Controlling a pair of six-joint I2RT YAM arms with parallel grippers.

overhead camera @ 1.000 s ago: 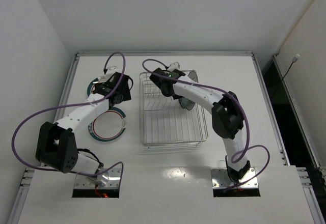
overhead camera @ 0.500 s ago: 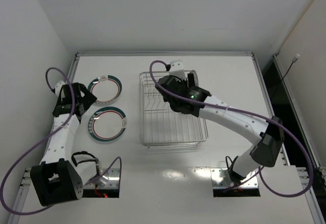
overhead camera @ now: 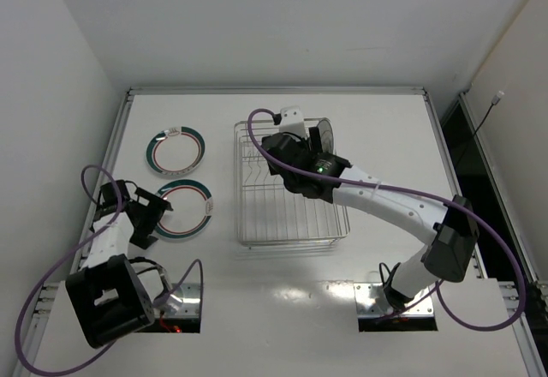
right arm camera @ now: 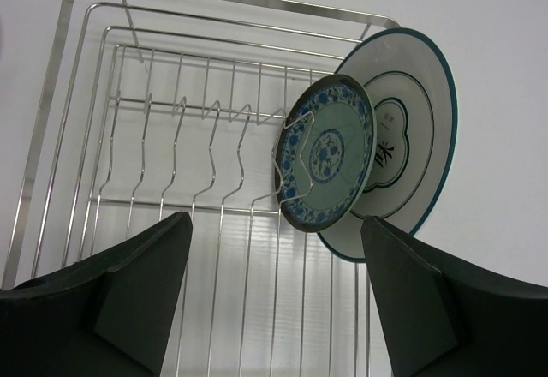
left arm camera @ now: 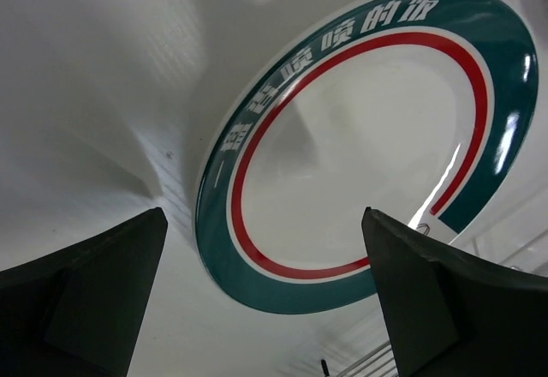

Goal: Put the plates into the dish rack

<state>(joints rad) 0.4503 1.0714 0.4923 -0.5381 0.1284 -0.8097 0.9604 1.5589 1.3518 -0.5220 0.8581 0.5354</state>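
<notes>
Left of the dish rack [overhead camera: 241, 190], the teal-and-red plate [left arm camera: 360, 158] lies flat beneath the released left fingers [left arm camera: 86, 283] (right fingers [right arm camera: 116, 296] released over the rack), so a shallow pinch might slip off its rim.

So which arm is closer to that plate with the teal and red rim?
Left. The left gripper hovers at the near-left edge of the teal-and-red-rimmed plate; the right gripper is away over the dish rack.
</notes>
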